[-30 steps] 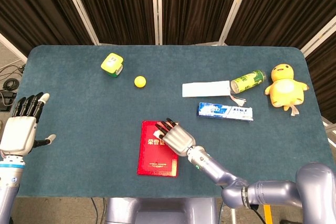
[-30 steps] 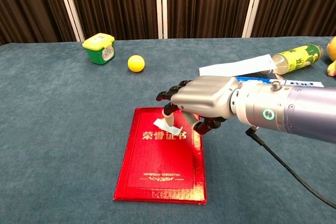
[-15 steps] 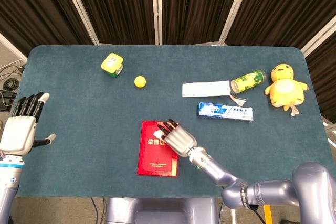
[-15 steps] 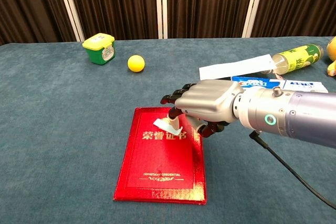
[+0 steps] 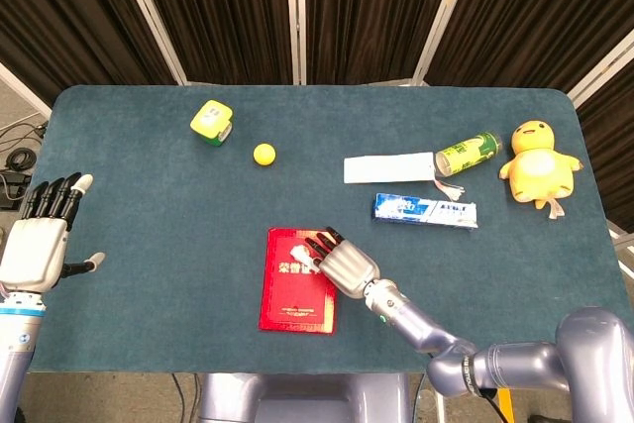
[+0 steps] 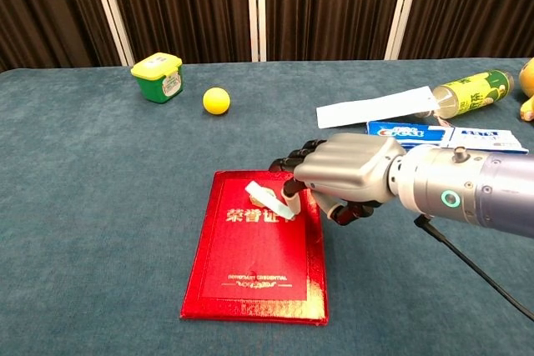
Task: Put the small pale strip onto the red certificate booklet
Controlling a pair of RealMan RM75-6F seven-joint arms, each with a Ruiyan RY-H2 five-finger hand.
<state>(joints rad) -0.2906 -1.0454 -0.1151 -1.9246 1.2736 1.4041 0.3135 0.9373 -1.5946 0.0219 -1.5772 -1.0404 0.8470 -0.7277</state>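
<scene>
The red certificate booklet (image 5: 295, 296) (image 6: 254, 264) lies flat near the table's front edge, gold lettering up. The small pale strip (image 6: 268, 198) (image 5: 305, 257) rests on the booklet's upper part, by the gold characters. My right hand (image 5: 345, 264) (image 6: 346, 174) hovers over the booklet's upper right corner with its fingers loosely bent. Its thumb tip sits right beside the strip's right end, and the strip lies flat, no longer pinched. My left hand (image 5: 40, 235) stays at the far left edge, fingers spread and holding nothing; only the head view shows it.
At the back left are a green tub (image 5: 211, 121) (image 6: 157, 76) and a yellow ball (image 5: 264, 154) (image 6: 216, 100). To the right lie a white paper sheet (image 5: 388, 167), a green can (image 5: 468, 154), a toothpaste box (image 5: 424, 210) and a yellow plush chick (image 5: 538, 163).
My right hand turned the strip a little on the booklet and drew back to the right. The strip now lies flat. The left hand has not moved.
</scene>
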